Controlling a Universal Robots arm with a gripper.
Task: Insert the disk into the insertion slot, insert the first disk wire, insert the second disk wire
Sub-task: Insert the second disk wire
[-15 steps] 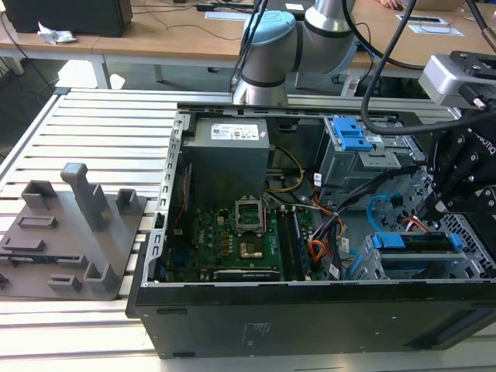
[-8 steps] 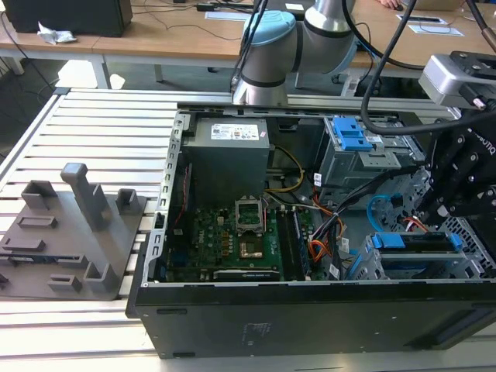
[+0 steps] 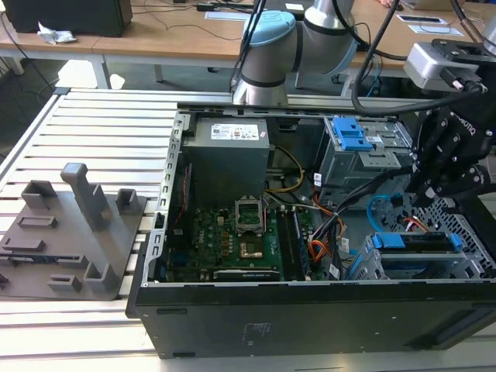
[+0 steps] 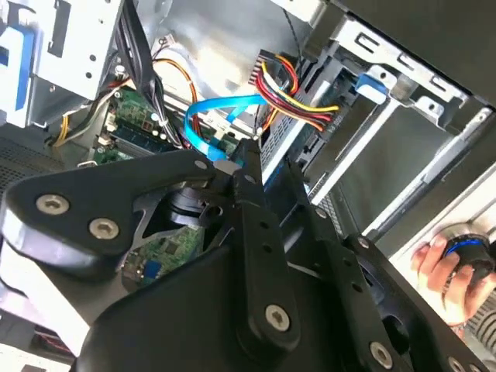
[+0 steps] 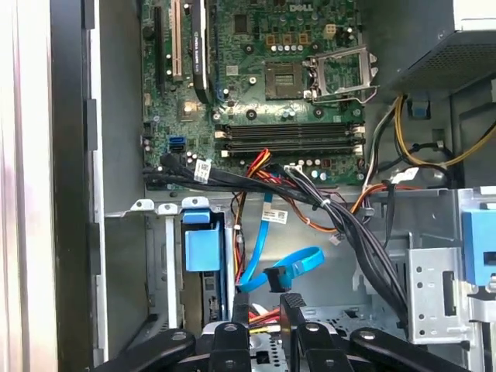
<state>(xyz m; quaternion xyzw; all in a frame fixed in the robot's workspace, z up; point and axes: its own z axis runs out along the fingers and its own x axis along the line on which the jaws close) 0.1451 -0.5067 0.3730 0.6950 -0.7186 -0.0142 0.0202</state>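
One disk (image 3: 411, 242) is seated in the insertion slot (image 3: 474, 262). One second disk wire (image 5: 291, 265) is looped at the gripper (image 5: 263, 306), crowded by one black bundle (image 5: 349, 229); the gripper's hold cannot be told.

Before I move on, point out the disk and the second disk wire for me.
the disk (image 5: 201, 249): first wrist view, on its blue frame.
the second disk wire (image 5: 300, 258): first wrist view, on its light-blue loop.

Disk (image 3: 411, 242) in the insertion slot (image 3: 474, 260) — second disk wire (image 3: 377, 206) just beside; claw (image 3: 423, 200) above
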